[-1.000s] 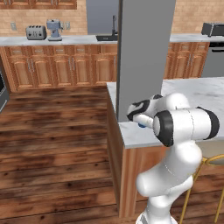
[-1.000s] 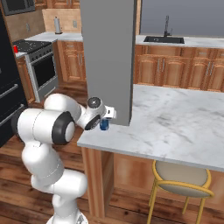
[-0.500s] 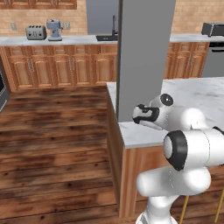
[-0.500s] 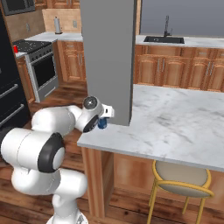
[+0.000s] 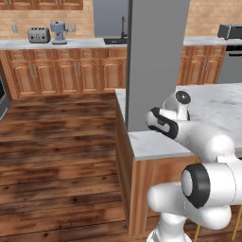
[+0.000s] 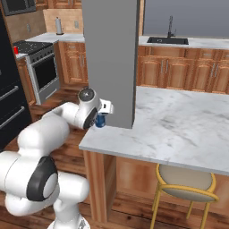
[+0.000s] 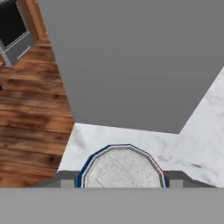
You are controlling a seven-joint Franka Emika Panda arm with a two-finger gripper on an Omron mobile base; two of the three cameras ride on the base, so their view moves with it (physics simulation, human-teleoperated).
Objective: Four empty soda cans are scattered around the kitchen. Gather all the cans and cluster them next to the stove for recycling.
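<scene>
Grey pillar (image 5: 156, 61) on marble island counter (image 6: 179, 129), yellow stool (image 6: 185, 185) beneath, toaster (image 5: 38, 34) on far counter.

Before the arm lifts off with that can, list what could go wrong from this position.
1. The small blue soda can with a silver top sits between the claw fingers close beside the tall grey pillar; a sideways swing could knock the can or hand against it.
2. The can is near the corner of the white marble counter; if the grip slips, it may drop to the wooden floor.
3. The steel-fronted stove with a black cooktop is far across the room.
</scene>
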